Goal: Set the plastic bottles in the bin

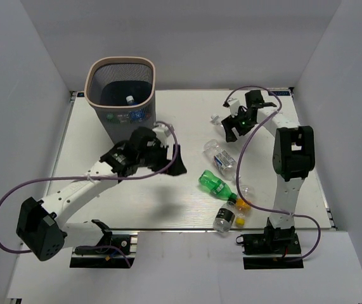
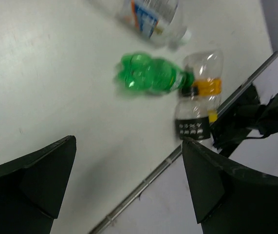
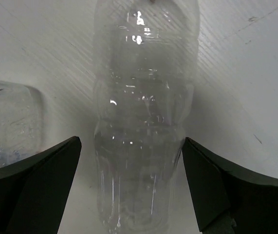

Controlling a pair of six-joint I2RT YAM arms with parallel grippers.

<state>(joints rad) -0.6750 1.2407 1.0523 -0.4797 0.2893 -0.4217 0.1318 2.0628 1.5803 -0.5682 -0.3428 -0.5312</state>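
Clear bottle [image 3: 143, 97] btwn jaws of wide right claw [image 3: 130, 141]; left claw [image 2: 129, 140] wide, empty.

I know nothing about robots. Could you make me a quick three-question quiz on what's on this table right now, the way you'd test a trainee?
1. True or false: the green bottle stands upright on the table.
2. What sits between the right gripper's open jaws? A) a clear bottle B) an orange-labelled bottle C) the bin
3. Fill in: the left gripper is open and holds ____.

Key
1. False: it lies on its side.
2. A: the jaws stand on either side of the clear bottle and have not closed on it.
3. Nothing.
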